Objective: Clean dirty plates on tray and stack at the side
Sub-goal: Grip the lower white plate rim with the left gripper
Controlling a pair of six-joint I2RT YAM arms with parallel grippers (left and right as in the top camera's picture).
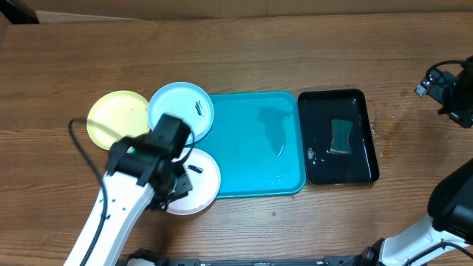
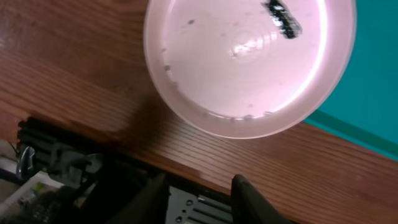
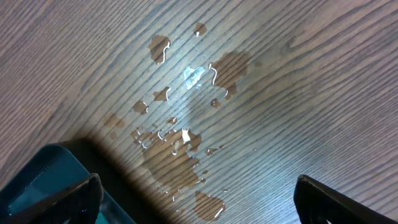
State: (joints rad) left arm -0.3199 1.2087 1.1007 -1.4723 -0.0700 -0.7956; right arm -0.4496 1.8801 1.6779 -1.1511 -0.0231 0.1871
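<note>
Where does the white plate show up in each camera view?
Overhead: the white plate lies lower left of centre, at the lower-left corner of the turquoise tray.
Left wrist: the white plate fills the upper middle, with the turquoise tray along the right edge.
Right wrist: not in it; only wet tabletop and a tray corner.
Shared landmark: the turquoise tray, seen in the overhead and left wrist views.

Plates (image 1: 179, 107) left of tray (image 1: 251, 166) (two overlapping).

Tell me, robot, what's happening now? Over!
Left gripper open, near smeared white plate. Right gripper open, empty. Plate straddles tray edge. Water puddles on table.
</note>
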